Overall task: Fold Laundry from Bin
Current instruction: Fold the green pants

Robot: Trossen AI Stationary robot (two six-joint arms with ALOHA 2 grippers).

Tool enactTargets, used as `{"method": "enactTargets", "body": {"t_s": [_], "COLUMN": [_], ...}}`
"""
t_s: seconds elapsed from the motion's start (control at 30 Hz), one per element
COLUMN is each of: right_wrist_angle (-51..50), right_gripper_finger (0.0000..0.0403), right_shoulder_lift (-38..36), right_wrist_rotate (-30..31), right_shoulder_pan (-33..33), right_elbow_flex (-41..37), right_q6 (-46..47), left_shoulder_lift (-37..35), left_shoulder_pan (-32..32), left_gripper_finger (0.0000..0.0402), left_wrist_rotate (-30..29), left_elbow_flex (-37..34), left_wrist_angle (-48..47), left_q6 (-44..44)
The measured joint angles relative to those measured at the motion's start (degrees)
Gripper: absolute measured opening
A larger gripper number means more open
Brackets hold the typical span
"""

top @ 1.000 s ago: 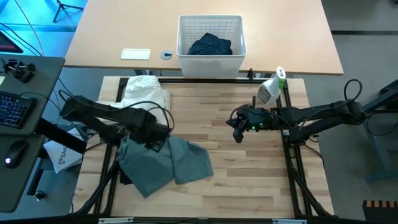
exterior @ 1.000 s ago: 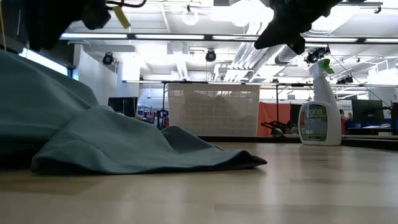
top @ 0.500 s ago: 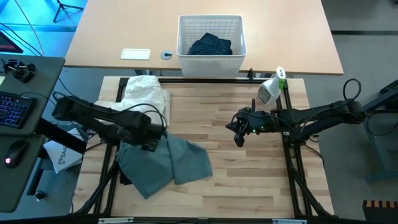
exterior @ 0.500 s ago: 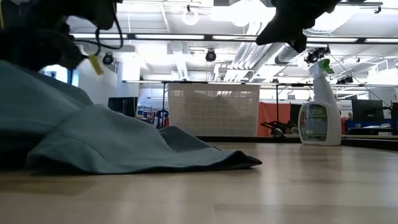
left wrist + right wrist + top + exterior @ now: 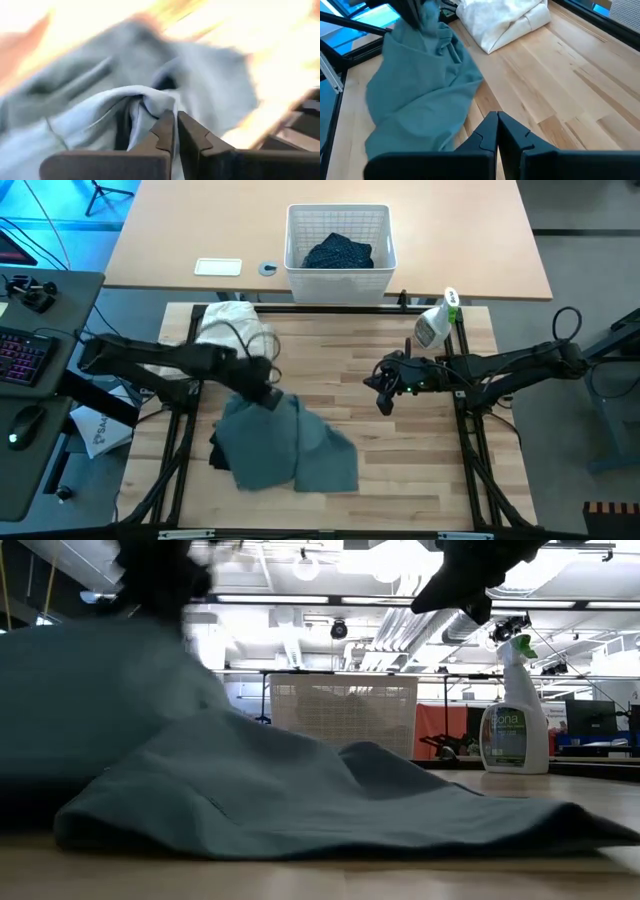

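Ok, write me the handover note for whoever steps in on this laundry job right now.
Left gripper: shut on the grey-green top, pinching a bunched edge and lifting it above the table.
Right gripper: shut, holding nothing, hovering over mid-table.
White cloth: bundled at the table's far left corner.
Bin: on the desk beyond the table, a dark garment inside.
Done: some pieces out of the bin.
Left: spread and fold the top, then the dark garment.
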Motion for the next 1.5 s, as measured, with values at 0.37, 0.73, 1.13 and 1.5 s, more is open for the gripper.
{"method": "enactTargets", "body": {"t_s": [0.37,0.73,1.13,1.5], "right_wrist_angle": [4.1,8.36,-1.12,-5.7], "right_gripper_finger": [0.0005,0.0005,0.0005,0.0005], "right_shoulder_lift": [-14.76,-29.8,-28.95,-27.42], "right_wrist_rotate": [6.16,12.48,11.78,8.03], "right_shoulder_pan": [0.0,-0.02,0.01,0.02], "right_elbow_flex": [0.0,0.02,0.02,0.0], "right_q6": [-0.27,-4.15,2.2,5.14], "left_shoulder_lift": [1.9,16.57,29.97,31.55], "left_shoulder_pan": [-2.18,-4.9,-4.02,-2.73], "left_gripper_finger": [0.0001,0.0008,0.0124,0.0143], "left_wrist_rotate": [-20.74,-11.52,-7.24,-6.04], "left_elbow_flex": [32.03,35.58,35.49,35.68], "left_wrist_angle": [20.96,19.49,-17.09,17.45], "left_q6": [41.6,66.36,57.13,68.12]}}
